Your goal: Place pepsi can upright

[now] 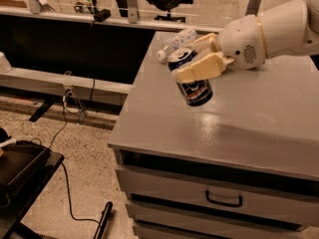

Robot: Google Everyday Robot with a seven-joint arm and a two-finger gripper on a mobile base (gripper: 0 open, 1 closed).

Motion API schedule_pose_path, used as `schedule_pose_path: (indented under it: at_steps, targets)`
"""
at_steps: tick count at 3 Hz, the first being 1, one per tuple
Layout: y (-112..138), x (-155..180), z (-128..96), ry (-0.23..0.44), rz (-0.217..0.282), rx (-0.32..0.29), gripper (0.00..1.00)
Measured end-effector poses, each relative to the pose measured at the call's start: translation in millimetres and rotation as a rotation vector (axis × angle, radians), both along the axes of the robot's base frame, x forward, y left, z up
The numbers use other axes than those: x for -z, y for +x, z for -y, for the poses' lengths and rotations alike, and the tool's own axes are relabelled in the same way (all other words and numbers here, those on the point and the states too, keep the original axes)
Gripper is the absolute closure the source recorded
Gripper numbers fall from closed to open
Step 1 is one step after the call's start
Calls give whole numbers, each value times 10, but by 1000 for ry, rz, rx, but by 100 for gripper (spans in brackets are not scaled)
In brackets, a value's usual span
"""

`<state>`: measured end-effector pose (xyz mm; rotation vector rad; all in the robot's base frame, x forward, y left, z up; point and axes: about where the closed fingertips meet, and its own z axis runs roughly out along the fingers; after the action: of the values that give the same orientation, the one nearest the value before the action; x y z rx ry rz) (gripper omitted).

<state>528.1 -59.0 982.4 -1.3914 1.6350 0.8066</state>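
The pepsi can [193, 85] is dark blue with a silver top and is held nearly upright, tilted slightly to the left, just above the grey cabinet top [259, 118]. My gripper [197, 59] is shut on the can's upper part, its cream fingers [199, 67] clamped across it. The white arm reaches in from the right. The can's lower half shows below the fingers.
A clear plastic bottle [177, 42] lies on its side at the cabinet's back left, just behind the can. The cabinet has drawers [224, 198] below. On the floor to the left are cables [65, 148] and a black tray [20, 168].
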Motion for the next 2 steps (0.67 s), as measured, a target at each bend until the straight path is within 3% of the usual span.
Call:
schedule_pose_path:
  at_steps: [2]
  targets:
    - [34,-21,11,17,7,25,100]
